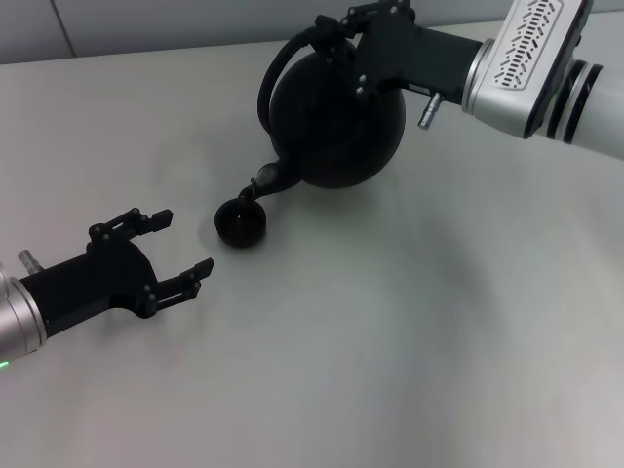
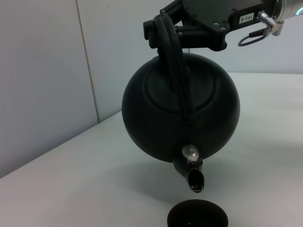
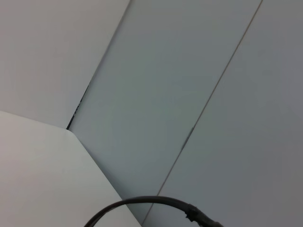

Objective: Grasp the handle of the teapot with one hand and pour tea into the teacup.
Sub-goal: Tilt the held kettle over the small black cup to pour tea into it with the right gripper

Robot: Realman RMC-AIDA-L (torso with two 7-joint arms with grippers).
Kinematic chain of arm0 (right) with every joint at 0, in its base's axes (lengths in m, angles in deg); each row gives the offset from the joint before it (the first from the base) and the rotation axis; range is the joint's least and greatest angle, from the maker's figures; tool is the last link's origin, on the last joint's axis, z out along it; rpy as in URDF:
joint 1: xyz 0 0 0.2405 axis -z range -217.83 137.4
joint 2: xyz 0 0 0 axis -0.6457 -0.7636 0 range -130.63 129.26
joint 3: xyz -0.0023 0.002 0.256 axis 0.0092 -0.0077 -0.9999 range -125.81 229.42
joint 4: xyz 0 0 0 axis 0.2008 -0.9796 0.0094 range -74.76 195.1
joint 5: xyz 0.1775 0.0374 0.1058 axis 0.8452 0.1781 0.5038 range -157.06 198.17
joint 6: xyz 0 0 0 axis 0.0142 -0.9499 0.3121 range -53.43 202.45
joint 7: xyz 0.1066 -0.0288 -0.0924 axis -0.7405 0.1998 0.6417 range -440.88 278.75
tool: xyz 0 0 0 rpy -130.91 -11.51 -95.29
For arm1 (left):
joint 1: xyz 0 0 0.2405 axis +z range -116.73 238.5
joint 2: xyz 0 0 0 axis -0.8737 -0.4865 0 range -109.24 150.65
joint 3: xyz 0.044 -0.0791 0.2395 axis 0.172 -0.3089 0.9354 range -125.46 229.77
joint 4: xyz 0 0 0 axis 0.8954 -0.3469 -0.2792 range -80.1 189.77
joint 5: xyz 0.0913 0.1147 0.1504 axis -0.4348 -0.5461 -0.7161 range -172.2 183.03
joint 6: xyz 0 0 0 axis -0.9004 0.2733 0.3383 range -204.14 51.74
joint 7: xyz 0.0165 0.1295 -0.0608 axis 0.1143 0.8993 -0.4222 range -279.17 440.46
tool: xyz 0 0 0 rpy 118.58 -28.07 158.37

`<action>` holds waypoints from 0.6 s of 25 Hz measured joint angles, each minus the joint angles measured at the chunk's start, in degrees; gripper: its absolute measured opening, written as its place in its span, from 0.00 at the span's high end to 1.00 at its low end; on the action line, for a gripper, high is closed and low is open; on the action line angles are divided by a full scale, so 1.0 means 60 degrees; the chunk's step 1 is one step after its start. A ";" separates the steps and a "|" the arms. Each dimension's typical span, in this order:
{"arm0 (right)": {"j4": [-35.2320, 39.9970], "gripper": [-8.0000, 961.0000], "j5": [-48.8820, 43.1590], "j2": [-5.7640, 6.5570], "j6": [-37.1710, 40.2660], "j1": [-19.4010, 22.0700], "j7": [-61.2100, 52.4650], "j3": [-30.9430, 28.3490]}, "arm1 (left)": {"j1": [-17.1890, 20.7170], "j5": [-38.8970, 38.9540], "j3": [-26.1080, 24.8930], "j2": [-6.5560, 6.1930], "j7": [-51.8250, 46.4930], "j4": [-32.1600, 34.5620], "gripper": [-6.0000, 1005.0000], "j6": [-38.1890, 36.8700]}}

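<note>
The round matte-black teapot [image 1: 336,122] hangs lifted and tipped forward, spout [image 1: 265,181] pointing down just above the tiny black teacup [image 1: 240,222] on the table. My right gripper [image 1: 336,34] is shut on the arched handle [image 1: 278,63] at the pot's top. In the left wrist view the teapot [image 2: 182,106] fills the middle, its spout [image 2: 195,177] right over the cup [image 2: 196,215], and the handle [image 2: 173,47] runs up into the right gripper. My left gripper [image 1: 175,249] is open and empty on the left, a short way from the cup.
The grey table [image 1: 409,341] meets a pale wall at the back [image 1: 146,24]. The right wrist view shows only wall panels, a table corner [image 3: 38,165] and the teapot's black handle [image 3: 151,203].
</note>
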 joint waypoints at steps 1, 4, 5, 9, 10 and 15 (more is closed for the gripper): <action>0.0023 0.87 -0.0007 0.0000 0.0000 0.0007 0.0000 0.0000 | 0.0000 0.0000 -0.0001 0.0001 0.0000 0.0000 0.20 0.0001; 0.0067 0.88 -0.0024 0.0000 -0.0002 0.0040 -0.0012 0.0000 | 0.0000 0.0000 -0.0001 0.0001 0.0000 0.0000 0.20 0.0001; 0.0067 0.88 -0.0024 0.0000 -0.0002 0.0040 -0.0012 0.0000 | 0.0000 0.0000 -0.0001 0.0001 0.0000 0.0000 0.20 0.0001; 0.0116 0.88 -0.0038 0.0000 -0.0008 0.0060 -0.0017 0.0034 | 0.0001 -0.0002 -0.0001 0.0000 0.0000 0.0001 0.20 0.0001; 0.0116 0.88 -0.0038 0.0000 -0.0008 0.0060 -0.0017 0.0034 | 0.0001 -0.0002 -0.0001 0.0000 0.0000 0.0001 0.20 0.0001; 0.0152 0.88 -0.0049 0.0000 -0.0010 0.0066 -0.0021 0.0077 | 0.0011 -0.0011 0.0000 0.0000 0.0000 0.0001 0.20 0.0001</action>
